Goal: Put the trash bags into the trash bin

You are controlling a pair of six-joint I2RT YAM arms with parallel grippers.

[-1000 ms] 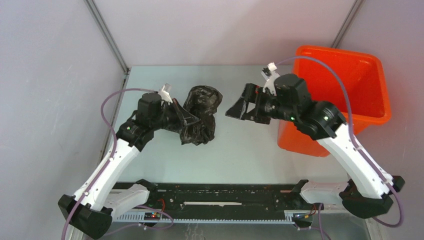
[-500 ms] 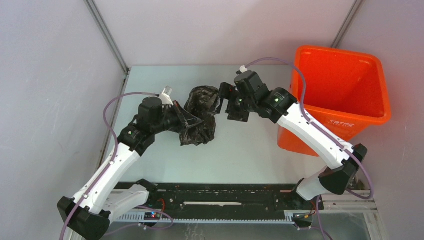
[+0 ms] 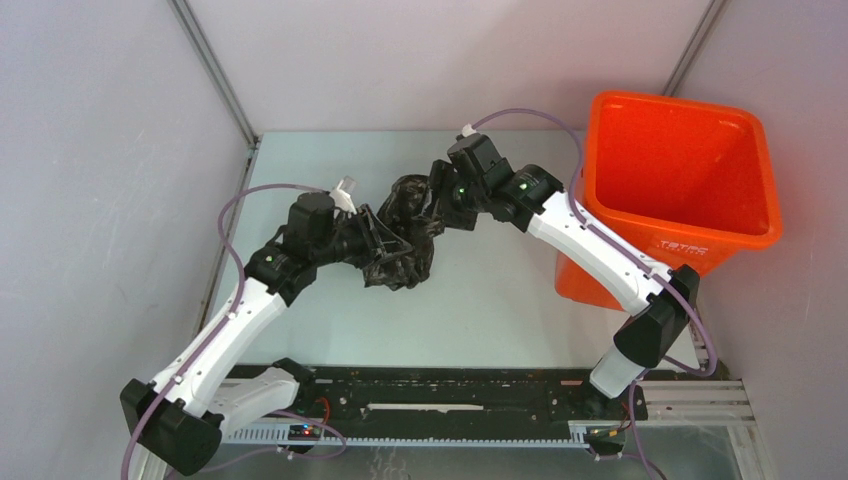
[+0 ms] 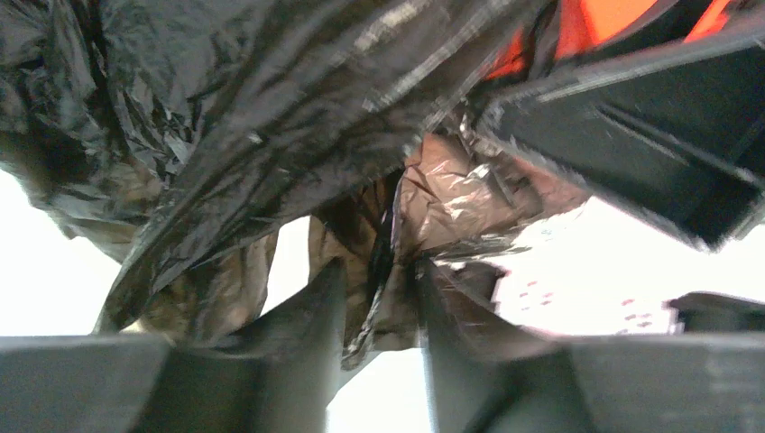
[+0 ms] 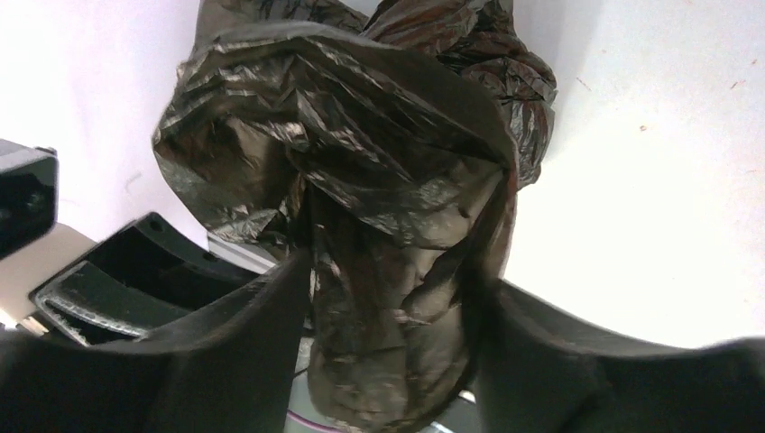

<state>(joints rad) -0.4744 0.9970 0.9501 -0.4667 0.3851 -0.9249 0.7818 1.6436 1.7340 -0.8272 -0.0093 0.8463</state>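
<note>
The black trash bag (image 3: pixel 408 250) hangs bunched between my two grippers above the middle of the table. From the left, my left gripper (image 3: pixel 385 240) reaches into it; in the left wrist view its fingers (image 4: pixel 316 307) stand apart with a loose strip of the bag's film (image 4: pixel 271 108) between them. My right gripper (image 3: pixel 432 195) comes in from the right. In the right wrist view, that gripper (image 5: pixel 392 289) is closing on a thick wad of the bag (image 5: pixel 361 135). The orange trash bin (image 3: pixel 690 100) stands upright at the far right, a forearm's length from the bag.
Grey walls and slanted metal posts (image 3: pixel 215 70) close in the table (image 3: pixel 480 300) on three sides. A black rail (image 3: pixel 430 395) runs along the near edge between the arm bases. The right arm stretches across in front of the bin.
My right gripper swung left from beside the bin to the bag and is closing round its top. My left gripper's jaws, shut on the bag before, have parted.
</note>
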